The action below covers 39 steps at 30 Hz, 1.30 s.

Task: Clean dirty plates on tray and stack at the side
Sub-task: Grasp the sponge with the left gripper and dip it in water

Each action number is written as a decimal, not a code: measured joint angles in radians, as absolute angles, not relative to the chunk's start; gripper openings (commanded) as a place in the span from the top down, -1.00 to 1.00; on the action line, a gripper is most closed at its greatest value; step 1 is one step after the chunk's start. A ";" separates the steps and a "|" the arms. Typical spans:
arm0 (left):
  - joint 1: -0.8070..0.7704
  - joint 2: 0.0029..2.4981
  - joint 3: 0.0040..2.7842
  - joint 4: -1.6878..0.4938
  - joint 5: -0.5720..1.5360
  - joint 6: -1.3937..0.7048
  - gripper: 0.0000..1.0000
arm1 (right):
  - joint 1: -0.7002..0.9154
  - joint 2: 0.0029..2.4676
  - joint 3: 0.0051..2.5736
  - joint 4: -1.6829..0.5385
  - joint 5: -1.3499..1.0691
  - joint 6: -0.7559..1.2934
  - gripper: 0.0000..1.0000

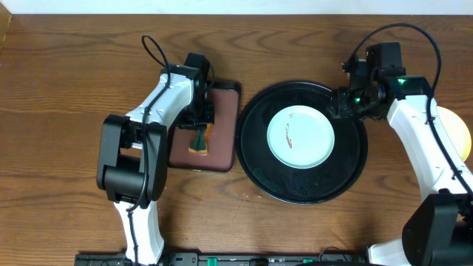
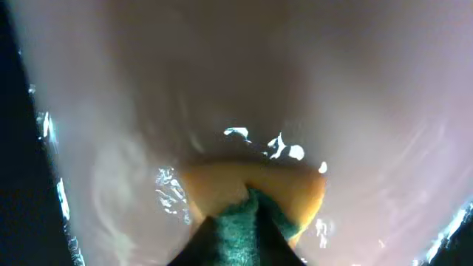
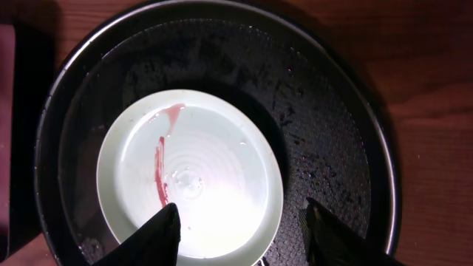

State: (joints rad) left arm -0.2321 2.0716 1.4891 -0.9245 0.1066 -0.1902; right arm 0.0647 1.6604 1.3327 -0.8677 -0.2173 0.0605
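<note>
A pale mint-blue plate (image 1: 301, 137) with a thin red smear lies in the black round tray (image 1: 259, 159). In the right wrist view the plate (image 3: 192, 170) sits left of centre in the wet tray (image 3: 325, 111). My right gripper (image 1: 344, 103) is open and empty above the tray's right rear part; its fingers (image 3: 244, 225) straddle the plate's near edge. A yellow plate (image 1: 460, 134) lies at the right table edge, partly behind my right arm. My left gripper (image 1: 199, 118) is shut on a yellow and green sponge (image 1: 199, 140) (image 2: 295, 188) over the brown tray. A second mint plate is not in view.
A small rectangular brown tray (image 1: 222, 129) with a black rim lies just left of the black tray, under my left gripper (image 2: 247, 218). It fills the left wrist view as a pale, wet surface (image 2: 222, 74). Bare wooden table (image 1: 59, 89) lies around both trays.
</note>
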 measured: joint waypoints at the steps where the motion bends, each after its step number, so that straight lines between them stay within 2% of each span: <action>1: -0.232 2.061 1.492 -0.937 0.107 -0.186 -0.01 | 0.065 1.660 1.333 -0.868 -0.217 0.060 -0.01; 3: -0.232 2.024 1.493 -0.960 0.107 -0.184 -0.11 | 0.065 1.660 1.333 -0.868 -0.217 0.060 -0.01; 10: -0.232 1.897 1.514 -1.094 0.107 -0.184 -0.11 | 0.065 1.660 1.333 -0.868 -0.218 0.061 -0.01; 17: -0.234 1.897 1.317 -0.992 0.107 -0.186 -0.07 | 0.065 1.660 1.333 -0.868 -0.217 0.064 -0.01; 21: -0.234 1.901 1.194 -0.872 0.121 -0.188 0.22 | 0.065 1.660 1.333 -0.868 -0.218 0.064 -0.01; 23: -0.236 1.901 1.164 -0.824 0.146 -0.188 0.75 | 0.065 1.660 1.333 -0.868 -0.218 0.064 -0.01; 24: -0.236 1.900 1.159 -0.809 0.163 -0.189 0.85 | 0.065 1.660 1.333 -0.867 -0.218 0.064 -0.01; 27: -0.239 1.896 1.153 -0.786 0.206 -0.189 0.86 | 0.065 1.660 1.333 -0.868 -0.218 0.064 -0.01; 30: -0.239 1.896 1.161 -0.801 0.213 -0.190 0.85 | 0.065 1.660 1.333 -0.868 -0.217 0.064 -0.01; 31: -0.239 1.897 1.171 -0.815 0.214 -0.190 0.70 | 0.065 1.660 1.333 -0.868 -0.217 0.064 -0.01; 32: -0.239 1.897 1.183 -0.832 0.215 -0.190 0.37 | 0.065 1.660 1.333 -0.868 -0.218 0.064 -0.01; 33: -0.239 1.897 1.202 -0.859 0.216 -0.195 0.15 | 0.065 1.660 1.333 -0.868 -0.218 0.064 -0.01; 35: -0.239 1.897 1.248 -0.904 0.217 -0.190 -0.03 | 0.065 1.660 1.333 -0.868 -0.217 0.064 -0.01; 39: -0.239 1.897 1.338 -0.937 0.220 -0.194 -0.05 | 0.065 1.660 1.333 -0.868 -0.218 0.064 -0.01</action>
